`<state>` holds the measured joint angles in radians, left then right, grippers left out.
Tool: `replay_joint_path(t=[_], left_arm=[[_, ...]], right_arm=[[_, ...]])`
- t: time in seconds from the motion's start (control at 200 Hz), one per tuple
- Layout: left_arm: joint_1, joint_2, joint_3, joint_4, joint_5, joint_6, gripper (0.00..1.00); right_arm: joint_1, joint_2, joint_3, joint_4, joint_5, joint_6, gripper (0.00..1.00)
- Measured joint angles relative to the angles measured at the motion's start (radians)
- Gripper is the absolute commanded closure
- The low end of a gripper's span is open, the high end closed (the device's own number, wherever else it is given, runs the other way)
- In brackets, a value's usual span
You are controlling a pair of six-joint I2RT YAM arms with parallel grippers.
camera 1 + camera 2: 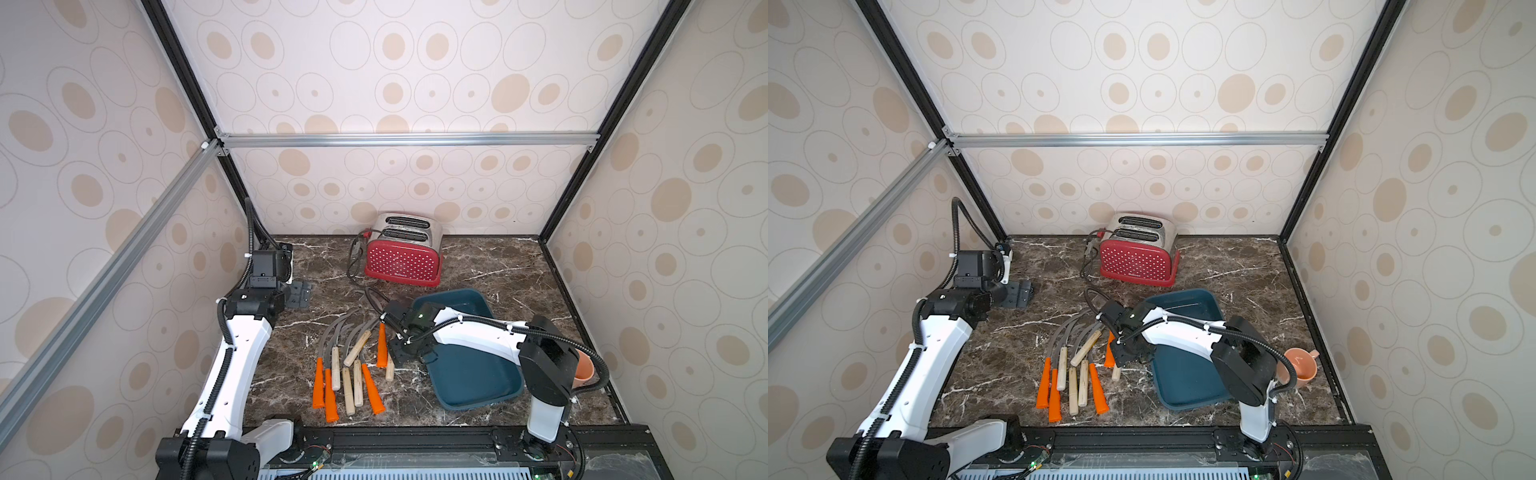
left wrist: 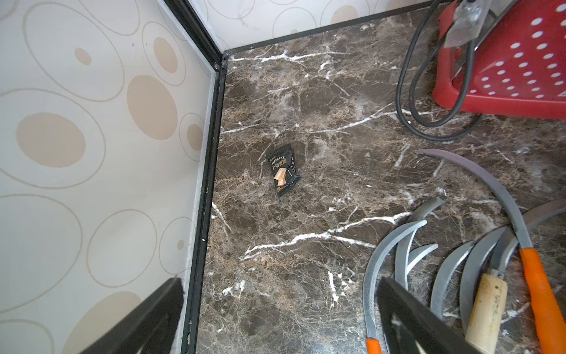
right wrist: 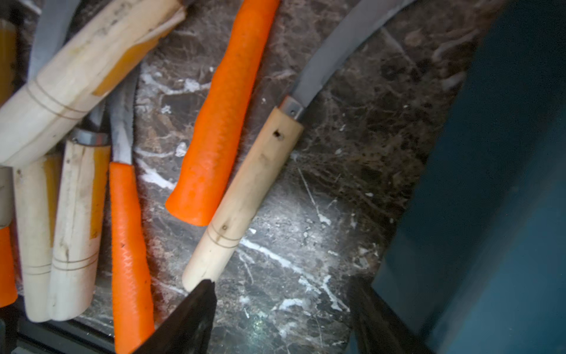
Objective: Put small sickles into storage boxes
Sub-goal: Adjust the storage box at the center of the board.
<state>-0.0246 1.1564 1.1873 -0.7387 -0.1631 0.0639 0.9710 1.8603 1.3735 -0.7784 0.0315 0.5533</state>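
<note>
1. The right pincer (image 3: 284,306) hangs low over the strip of bare table (image 3: 275,275) between the sickles (image 1: 353,365) and the tray (image 1: 469,374). Its jaws stand apart with nothing between them.
2. The nearest piece is a wooden-handled sickle (image 3: 245,196). It lies on the table just beside the tray, not in it. Its butt end sits right at one fingertip (image 3: 202,294), so the handle lies off to that side rather than between the jaws.
3. In both top views this sickle runs front to back, butt toward the robot and blade toward the rear, roughly along the tray's edge. The grab probably needs a small shift away from the tray, with the jaws straddling the handle crosswise.
4. The right arm is much nearer. The left pincer (image 2: 280,282) is also released and empty, and sits by the blade tips, well apart from the tray.
5. The part of the tray that shows is empty, though the arm hides some of it. Every visible sickle is on the table. The cup (image 1: 1302,365) by the right wall looks empty.
</note>
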Motion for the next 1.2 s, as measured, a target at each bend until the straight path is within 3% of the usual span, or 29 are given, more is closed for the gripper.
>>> replay_joint_path(t=[1.202], left_arm=[[0.000,-0.008,-0.026,0.002,0.008,0.012,0.01]], right_arm=[[0.034,0.116,0.085,0.016,-0.039,0.071,0.43]])
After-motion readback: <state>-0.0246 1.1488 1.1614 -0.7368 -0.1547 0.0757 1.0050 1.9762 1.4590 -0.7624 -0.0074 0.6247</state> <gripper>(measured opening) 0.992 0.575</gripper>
